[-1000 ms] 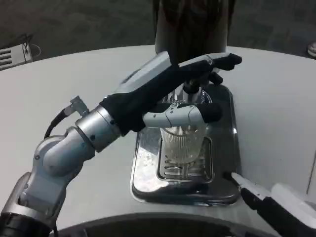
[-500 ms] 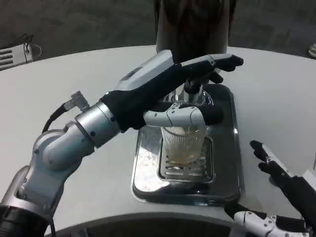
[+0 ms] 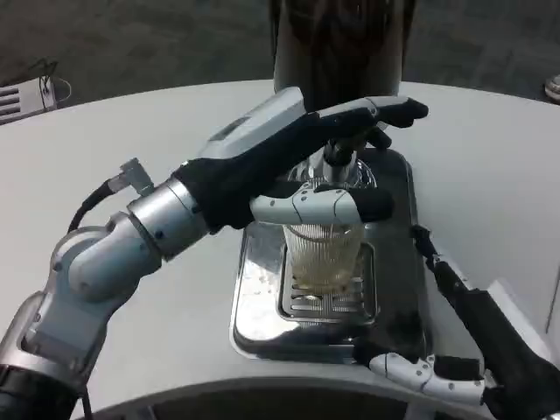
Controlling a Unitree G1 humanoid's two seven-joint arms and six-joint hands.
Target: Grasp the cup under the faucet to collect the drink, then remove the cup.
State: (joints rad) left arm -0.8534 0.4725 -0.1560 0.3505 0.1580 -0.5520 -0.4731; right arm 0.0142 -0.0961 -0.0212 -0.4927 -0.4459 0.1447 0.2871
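A clear ribbed cup stands on the steel drip tray under the faucet, with a little yellowish drink in its bottom. My left hand reaches in from the left to the faucet above the cup. Its thumb lies across my view of the cup near the rim, and its fingers stretch behind the faucet. My right hand is at the tray's front right corner, fingers spread and holding nothing, a short way from the cup.
The dark dispenser body rises behind the tray. White tabletop spreads to the left and right. The table's front edge curves just below the tray.
Drink has appeared in the cup. My right hand rose from the lower right corner and moved left toward the tray. My left hand has barely moved.
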